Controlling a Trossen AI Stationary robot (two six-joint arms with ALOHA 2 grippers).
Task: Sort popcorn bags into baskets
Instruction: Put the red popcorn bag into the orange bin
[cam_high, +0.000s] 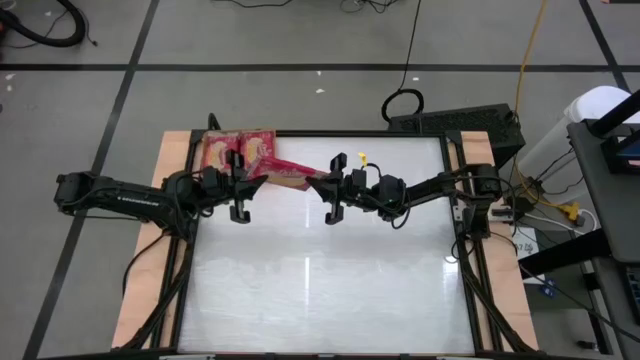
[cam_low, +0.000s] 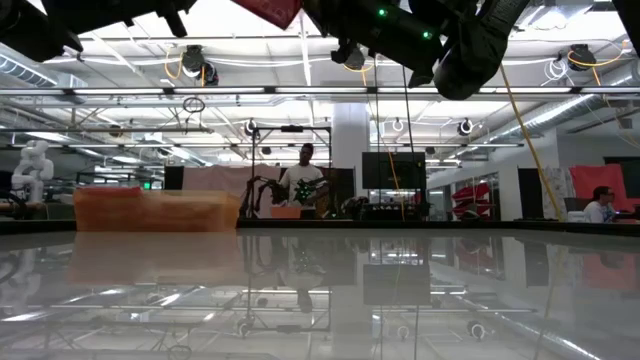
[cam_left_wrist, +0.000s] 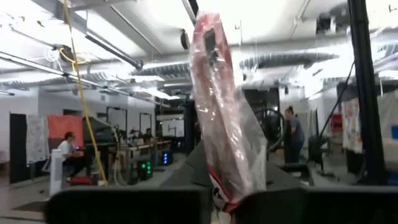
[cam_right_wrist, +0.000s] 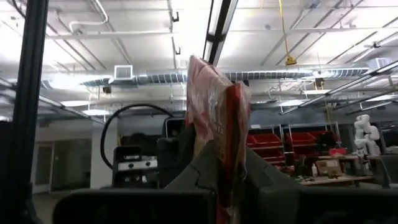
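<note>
Both tools clamp one popcorn bag (cam_high: 288, 174): left tool (cam_high: 240, 185), right tool (cam_high: 335, 187); release one side first before carrying it to the orange basket (cam_high: 239, 150)

The left arm reaches in from the left edge of the high view toward the upper middle, its wrist level and its left gripper (cam_high: 262, 180) closed on one end of a popcorn bag (cam_high: 288, 174). The right arm comes in from the right side, mirroring it, and the right gripper (cam_high: 322, 181) is clamped on the bag's other end. Both grippers face each other, close together, raised above the table surface.
</note>
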